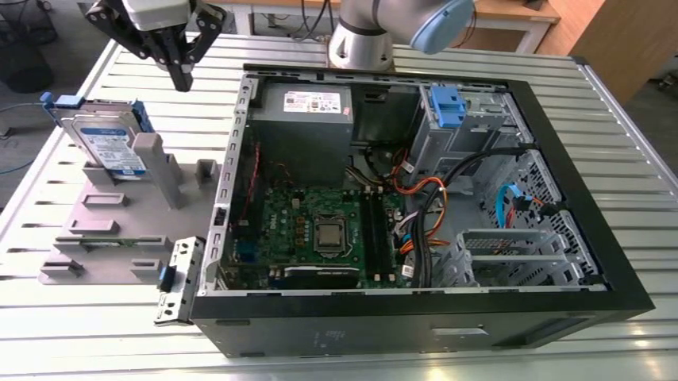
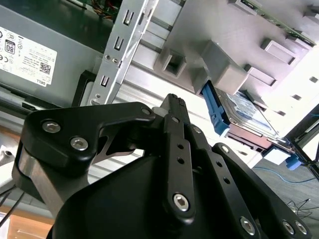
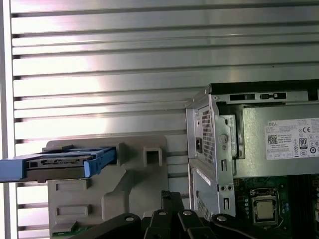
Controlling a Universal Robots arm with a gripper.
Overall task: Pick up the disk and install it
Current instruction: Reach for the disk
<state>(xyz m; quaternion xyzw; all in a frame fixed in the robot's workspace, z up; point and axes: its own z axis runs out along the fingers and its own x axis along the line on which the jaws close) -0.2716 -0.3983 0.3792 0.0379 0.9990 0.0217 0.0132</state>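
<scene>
Exterior view shows the gripper (image 1: 182, 79) hanging above the far edge of the slatted table (image 1: 625, 159), between the holder (image 1: 127, 230) and the open case (image 1: 424, 321), and touching neither. Its fingers point straight down and meet at the tips, pressed together with nothing between them.

The disk (image 1: 106, 147) stands on edge in a slot at the far end of the grey holder. It lies below the gripper and toward the exterior view's left, near it but clearly apart. The labelled face looks toward the camera and the case, and the blue rails run along its sides.

From the first wrist view the disk (image 3: 60, 164) is seen edge-on, a thin strip with blue rail ends lying straight across the picture. The closed fingertips (image 3: 169, 199) sit well off one end of that strip, not over it, so I judge the gap to close is sideways along the disk's long axis as well as downward.

From the second wrist view the disk (image 2: 244, 112) sits past the fingers (image 2: 174, 129), beyond the holder's blocks.

The arm's column (image 1: 366, 36) rises behind the case, with the wrist reaching across to the holder side. The bay with the blue latch (image 1: 450, 107) inside the case is well apart from the gripper
</scene>
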